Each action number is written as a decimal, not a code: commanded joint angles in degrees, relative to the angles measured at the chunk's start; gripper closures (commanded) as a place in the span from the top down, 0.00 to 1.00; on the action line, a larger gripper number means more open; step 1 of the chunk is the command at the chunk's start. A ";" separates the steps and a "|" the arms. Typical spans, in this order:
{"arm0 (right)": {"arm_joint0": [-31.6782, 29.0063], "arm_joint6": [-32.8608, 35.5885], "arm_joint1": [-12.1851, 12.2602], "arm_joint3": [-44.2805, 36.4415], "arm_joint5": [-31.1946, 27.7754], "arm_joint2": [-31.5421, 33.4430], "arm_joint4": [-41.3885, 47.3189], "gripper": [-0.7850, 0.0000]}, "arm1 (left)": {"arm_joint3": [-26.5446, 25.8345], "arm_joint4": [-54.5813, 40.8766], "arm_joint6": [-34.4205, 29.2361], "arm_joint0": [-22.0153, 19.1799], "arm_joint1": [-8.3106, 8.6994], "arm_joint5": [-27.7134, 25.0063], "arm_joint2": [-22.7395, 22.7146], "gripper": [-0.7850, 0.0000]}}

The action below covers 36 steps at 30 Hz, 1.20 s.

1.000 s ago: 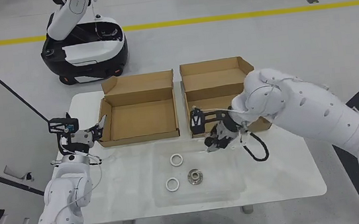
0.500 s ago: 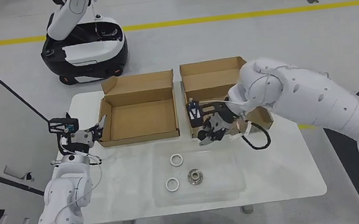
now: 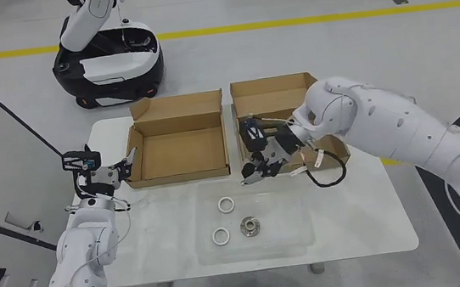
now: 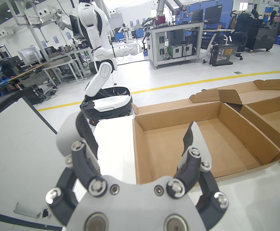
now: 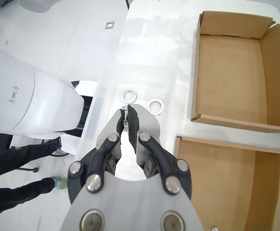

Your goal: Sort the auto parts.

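Sliding toward the table's left edge since a second ago, the right gripper (image 3: 251, 176) pinches a small threaded steel stud (image 5: 125, 115) above the table (image 3: 366, 213), just before the right cardboard box (image 3: 275, 104). Light, rigid and slick, I judge; the threads give the ribbed pads (image 5: 132, 122) bite. The left gripper (image 4: 140, 135) gapes, empty.

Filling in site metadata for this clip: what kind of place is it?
Most likely a robotics lab or test floor in an industrial hall. Signs: another white robot on a wheeled base behind the table, a yellow floor line, and equipment racks and monitors beyond.
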 commanded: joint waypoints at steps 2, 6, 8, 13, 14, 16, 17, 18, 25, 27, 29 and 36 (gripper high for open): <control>-0.35 -0.01 0.93 -1.43 0.00 0.00 2.78 0.00 | 0.00 0.00 0.00 0.00 0.00 0.00 0.00 1.00; -0.65 -0.01 2.52 -3.26 0.00 0.00 5.32 0.00 | 0.00 0.00 0.00 0.00 0.00 0.00 0.00 1.00; -0.52 -0.02 3.37 -4.24 0.00 0.08 7.16 0.00 | 0.00 0.00 0.00 0.00 0.00 0.00 0.00 1.00; -2.32 -0.02 5.57 -7.08 0.00 3.72 11.62 0.00 | 0.00 0.00 0.00 0.00 0.00 0.00 0.00 1.00; -3.12 -0.02 5.96 -7.77 0.00 4.97 12.45 0.00 | 0.00 0.00 0.00 0.00 0.00 0.00 0.00 1.00; -3.72 -0.02 6.21 -8.18 0.00 5.85 12.88 0.00 | 0.00 0.00 0.00 0.00 0.00 0.00 0.00 1.00; -3.72 -0.02 6.21 -8.18 0.00 5.85 12.88 0.00 | 0.00 0.00 0.00 0.00 0.00 0.00 0.00 1.00; -3.72 -0.02 6.21 -8.18 0.00 5.85 12.88 0.00 | 0.00 0.00 0.00 0.00 0.00 0.00 0.00 1.00; -3.72 -0.02 6.21 -8.18 0.00 5.85 12.88 0.00 | 0.00 0.00 0.00 0.00 0.00 0.00 0.00 1.00; -3.72 -0.02 6.21 -8.18 0.00 5.85 12.88 0.00 | 0.00 0.00 0.00 0.00 0.00 0.00 0.00 1.00; -3.72 -0.02 6.21 -8.18 0.00 5.85 12.88 0.00 | 0.00 0.00 0.00 0.00 0.00 0.00 0.00 1.00; -3.72 -0.02 6.21 -8.18 0.00 5.85 12.88 0.00 | 0.00 0.00 0.00 0.00 0.00 0.00 0.00 1.00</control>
